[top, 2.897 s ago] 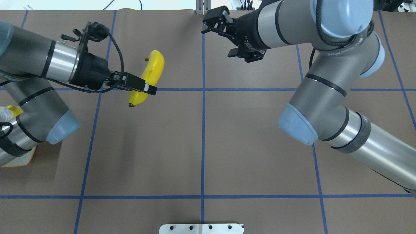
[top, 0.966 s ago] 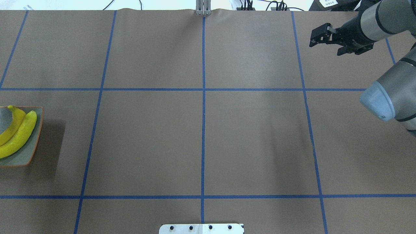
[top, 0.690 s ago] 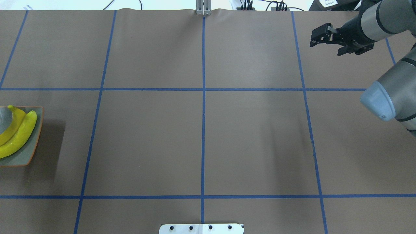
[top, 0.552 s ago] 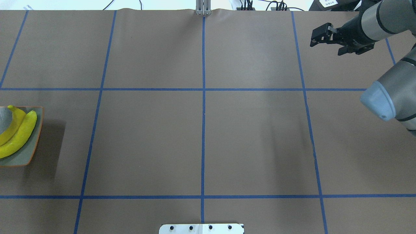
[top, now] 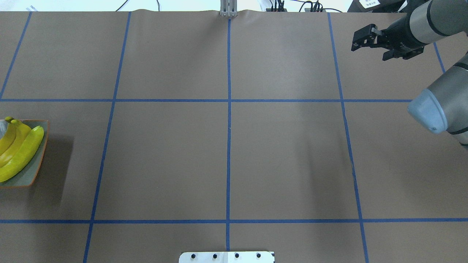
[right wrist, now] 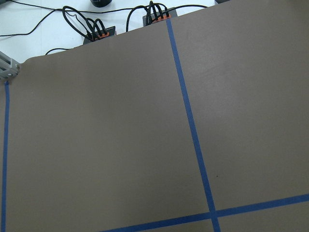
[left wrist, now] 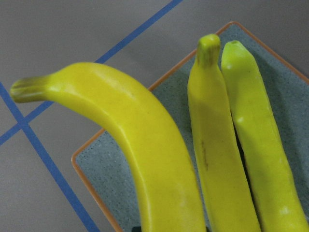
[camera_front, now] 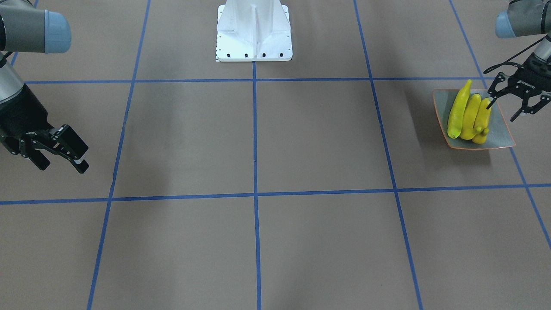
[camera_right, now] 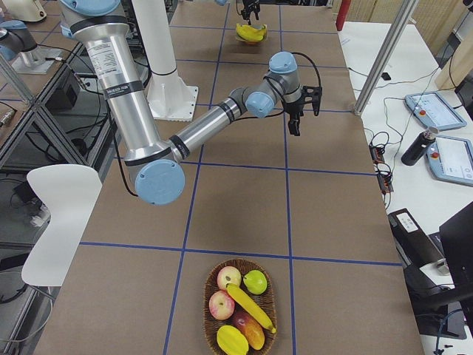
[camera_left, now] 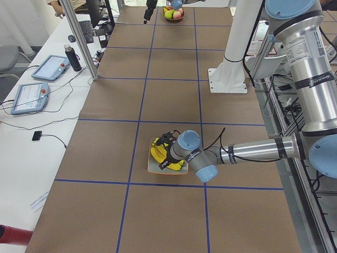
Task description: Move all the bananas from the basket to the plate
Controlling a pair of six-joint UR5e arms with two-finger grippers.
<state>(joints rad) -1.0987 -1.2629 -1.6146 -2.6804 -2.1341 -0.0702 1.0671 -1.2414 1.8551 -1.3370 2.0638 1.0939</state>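
Observation:
Three yellow bananas (camera_front: 457, 112) lie side by side on the square grey-green plate (camera_front: 499, 129) at the table's left end, also seen from overhead (top: 22, 153). My left gripper (camera_front: 501, 111) hangs open over the plate's outer side, one finger beside the nearest banana. That banana (left wrist: 145, 145) fills the left wrist view, close to the camera, above the plate (left wrist: 111, 164). My right gripper (camera_front: 84, 158) is open and empty over bare table at the far right (top: 356, 41). A fourth banana (camera_right: 251, 307) lies in the basket (camera_right: 206, 310).
The woven basket also holds apples and other fruit at the table's right end (camera_left: 174, 13). The white robot base (camera_front: 254, 30) stands at the middle of the near edge. Blue tape lines cross the brown table cover.
My left arm carried a banana from mid-table to the plate. Overhead, the plate showed two bananas a second ago and shows three now. My right gripper drew back to the far right.

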